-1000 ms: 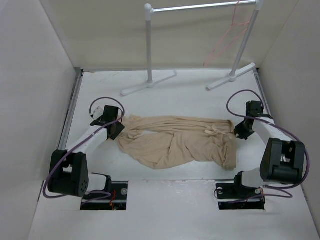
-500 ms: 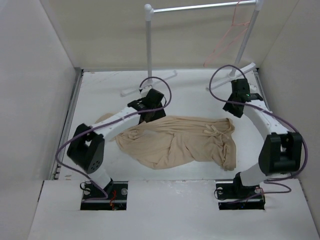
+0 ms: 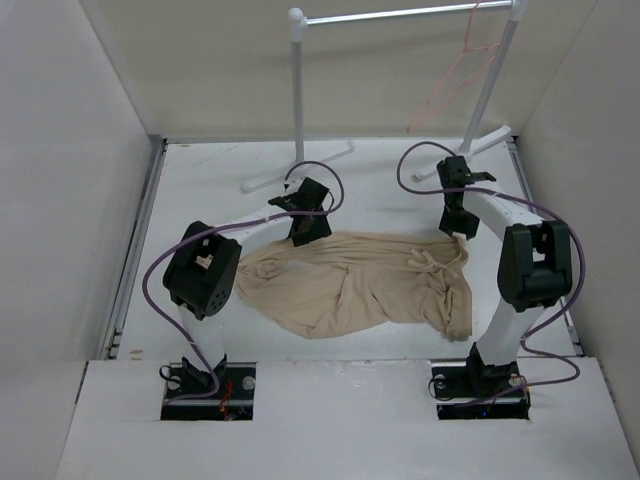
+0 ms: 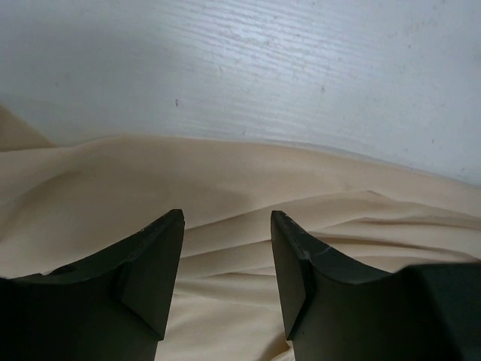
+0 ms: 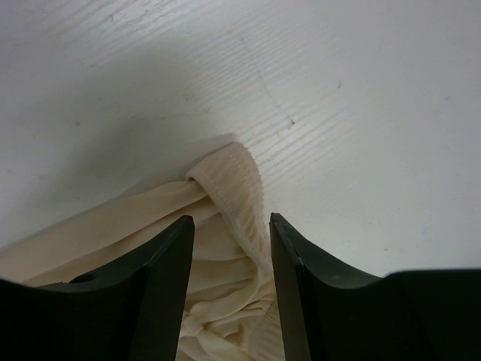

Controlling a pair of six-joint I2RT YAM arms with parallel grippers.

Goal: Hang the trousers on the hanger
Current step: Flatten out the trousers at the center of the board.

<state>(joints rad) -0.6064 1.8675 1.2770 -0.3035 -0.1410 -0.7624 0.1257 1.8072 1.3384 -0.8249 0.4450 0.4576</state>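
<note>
Tan trousers (image 3: 360, 280) flat on the white surface (image 3: 380, 180), wrinkled and bunched. Spread from left to right between the two arms. Longest way across, with a folded lump near the right end. Not on the hanger yet.

Thin pink hanger (image 3: 455, 80) far at the back. Hooked on the top bar of the white rack (image 3: 298, 90), close to the right pole of that rack. Up off the surface and well apart from the trousers.

Left end effector (image 3: 303, 236) at the far edge of the trousers, toward their left part. Pointing down. Dark fingers (image 4: 150, 271) spread wide apart in the left wrist view, with soft tan folds below and between them and bare white surface just past the cloth edge. Holding nothing. Hard to tell whether touching the cloth or just above it.

Right end effector (image 3: 460, 232) at the far right corner of the trousers. Spread open too. In the right wrist view, a ribbed bit of cloth right in the gap between the two dark fingers (image 5: 316, 301), curled into a small loop on the bare surface. No pinch on it. Cannot tell whether the tips touch the cloth.

Purple cables (image 3: 415, 160) looped over both arms.
</note>
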